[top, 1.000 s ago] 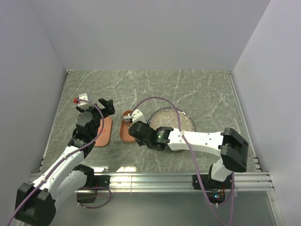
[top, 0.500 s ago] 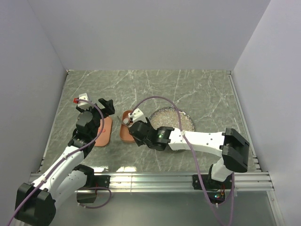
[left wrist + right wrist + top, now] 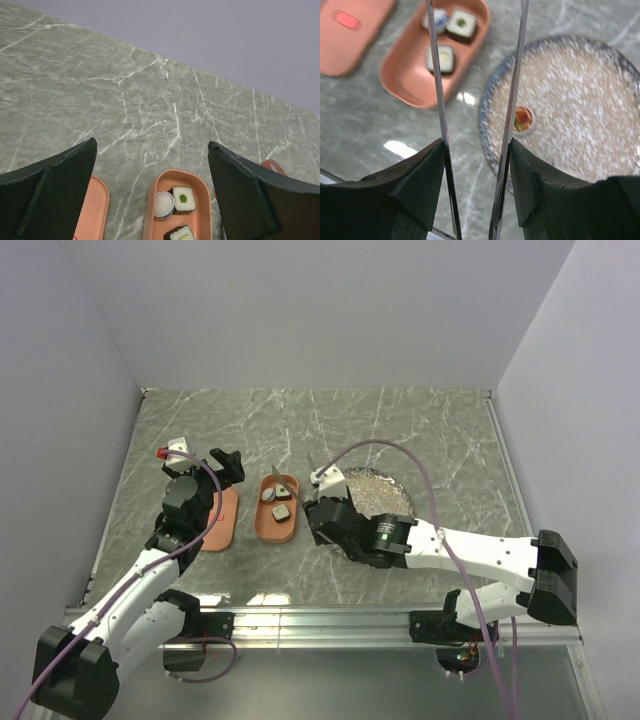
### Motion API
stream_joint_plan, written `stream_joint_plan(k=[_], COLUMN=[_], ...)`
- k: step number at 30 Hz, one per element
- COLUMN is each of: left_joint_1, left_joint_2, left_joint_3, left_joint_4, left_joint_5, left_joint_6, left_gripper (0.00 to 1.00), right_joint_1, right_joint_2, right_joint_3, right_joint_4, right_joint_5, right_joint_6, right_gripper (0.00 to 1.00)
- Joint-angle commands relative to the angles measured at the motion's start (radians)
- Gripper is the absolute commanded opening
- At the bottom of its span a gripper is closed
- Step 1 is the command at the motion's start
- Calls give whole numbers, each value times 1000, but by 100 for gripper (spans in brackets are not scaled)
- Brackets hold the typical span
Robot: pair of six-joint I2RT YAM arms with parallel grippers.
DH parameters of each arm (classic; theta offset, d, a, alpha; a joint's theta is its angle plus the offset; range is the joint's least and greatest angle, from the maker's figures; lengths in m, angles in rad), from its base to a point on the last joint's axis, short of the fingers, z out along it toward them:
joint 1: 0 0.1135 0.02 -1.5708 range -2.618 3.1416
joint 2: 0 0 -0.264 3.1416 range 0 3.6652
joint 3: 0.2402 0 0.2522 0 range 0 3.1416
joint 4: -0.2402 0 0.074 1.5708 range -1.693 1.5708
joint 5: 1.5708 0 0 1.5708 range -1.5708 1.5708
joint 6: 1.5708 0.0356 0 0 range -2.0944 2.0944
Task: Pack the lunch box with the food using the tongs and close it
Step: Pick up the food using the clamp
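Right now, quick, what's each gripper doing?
Left gripper: open, holding nothing.
Right gripper: closed on the tongs.

Lab cell: blank walls [image 3: 300, 310], marbled tabletop [image 3: 430, 430]

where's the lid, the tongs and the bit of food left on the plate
lid [image 3: 352, 35], right wrist view, middle of its flat top.
tongs [image 3: 438, 100], right wrist view, midway along the blade on the picture's left.
food piece [image 3: 522, 119], right wrist view, on its red centre.
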Motion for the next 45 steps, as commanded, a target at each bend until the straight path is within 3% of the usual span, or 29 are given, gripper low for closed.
stream_joint_plan(k=[1, 11, 25, 33, 45], left_joint_1=[4, 5, 5, 5, 5], left_joint_2=[-8, -6, -47, -57, -60], left_joint_3=[29, 29, 20, 15, 14], left_joint_4=[42, 44, 32, 30, 30], left_joint_5=[4, 15, 33, 33, 36], left_joint_6=[-4, -6, -12, -15, -13], left_gripper=[99, 100, 99, 99, 99], right_joint_1=[10, 108, 278, 289, 289], right_joint_2=[-67, -207, -207, -183, -144], right_joint_3=[-56, -220, -250, -274, -250], right_joint_4=[-56, -215, -455, -424, -387], right_joint_5=[63, 127, 173, 161, 142], right_joint_6=[80, 377, 732, 736, 687], right_gripper=[59, 57, 56, 52, 33])
